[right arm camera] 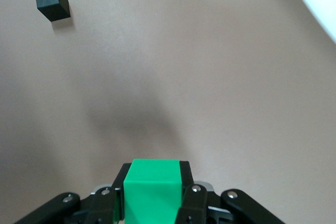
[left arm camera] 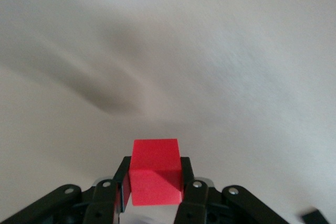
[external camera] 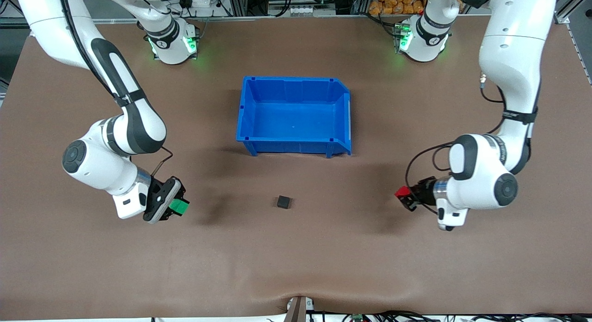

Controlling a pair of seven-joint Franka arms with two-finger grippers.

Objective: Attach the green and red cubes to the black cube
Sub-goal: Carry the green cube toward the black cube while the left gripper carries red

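Observation:
The black cube (external camera: 283, 201) sits alone on the brown table, nearer to the front camera than the blue bin; it also shows in the right wrist view (right arm camera: 52, 2). My right gripper (external camera: 178, 206) is shut on the green cube (external camera: 179, 207), held above the table toward the right arm's end; in the right wrist view the green cube (right arm camera: 153, 190) sits between the fingers. My left gripper (external camera: 403, 194) is shut on the red cube (external camera: 402, 192), held above the table toward the left arm's end; the red cube (left arm camera: 156, 171) fills the jaws in the left wrist view.
An empty blue bin (external camera: 296, 148) stands in the middle of the table, farther from the front camera than the black cube. Bare table lies between each gripper and the black cube.

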